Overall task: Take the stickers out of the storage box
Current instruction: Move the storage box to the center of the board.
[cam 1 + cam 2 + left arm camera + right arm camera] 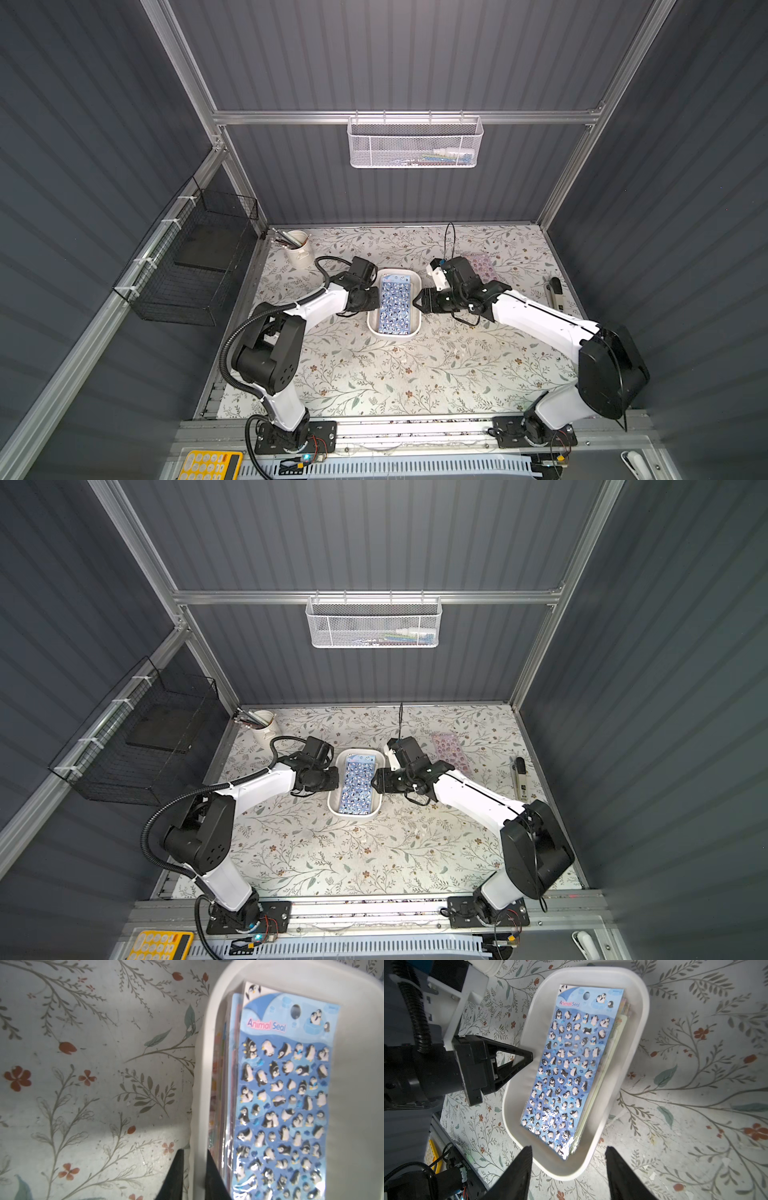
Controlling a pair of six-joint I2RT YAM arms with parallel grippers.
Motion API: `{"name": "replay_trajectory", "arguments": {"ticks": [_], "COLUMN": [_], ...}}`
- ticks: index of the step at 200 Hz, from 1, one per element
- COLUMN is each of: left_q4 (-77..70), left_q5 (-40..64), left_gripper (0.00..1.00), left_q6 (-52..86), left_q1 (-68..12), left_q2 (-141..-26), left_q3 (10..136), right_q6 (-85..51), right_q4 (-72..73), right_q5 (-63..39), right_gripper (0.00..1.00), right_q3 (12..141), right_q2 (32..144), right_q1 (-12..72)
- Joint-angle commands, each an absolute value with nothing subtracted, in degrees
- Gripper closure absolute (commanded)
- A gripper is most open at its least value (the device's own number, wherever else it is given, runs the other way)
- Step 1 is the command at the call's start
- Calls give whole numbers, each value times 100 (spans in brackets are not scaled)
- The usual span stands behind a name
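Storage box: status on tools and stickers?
Left tool clamped on storage box wall. Right tool open at opposite wall. Stickers stacked inside, none lifted. Nothing blocking.

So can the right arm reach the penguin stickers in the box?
Probably yes. The right end effector hangs open at one side of the box, and the penguin stickers lie on top, uncovered. The left end effector grips the opposite wall, clear of that path.

A white mesh basket [415,141] hangs on the far rail (its contents are too small to tell). A black wire basket [195,266] hangs on the left wall. A white pen cup [301,254] stands far left on the floral tablecloth [374,374]; a yellow calculator [212,465] lies near left.
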State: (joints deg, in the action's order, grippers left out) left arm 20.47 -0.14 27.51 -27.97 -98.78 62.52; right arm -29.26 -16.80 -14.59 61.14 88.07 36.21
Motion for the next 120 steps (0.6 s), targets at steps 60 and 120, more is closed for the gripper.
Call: {"name": "replay_trajectory", "arguments": {"ticks": [60, 120], "left_q4": [1958, 1837], "left_q5": [-439, -626], "left_gripper": [100, 100], "left_q6": [3441, 3716], "left_q1": [-2848, -2848], "left_q2": [-8713, -8007], "left_q3": [5514, 4761], "right_q6": [-2740, -2516], "right_q4": [-2196, -2821], "right_q5": [-1547, -1356], "right_gripper": [54, 60], "right_q3": [7125, 7919], "right_q2": [9272, 9905], "right_q1": [3870, 4407]}}
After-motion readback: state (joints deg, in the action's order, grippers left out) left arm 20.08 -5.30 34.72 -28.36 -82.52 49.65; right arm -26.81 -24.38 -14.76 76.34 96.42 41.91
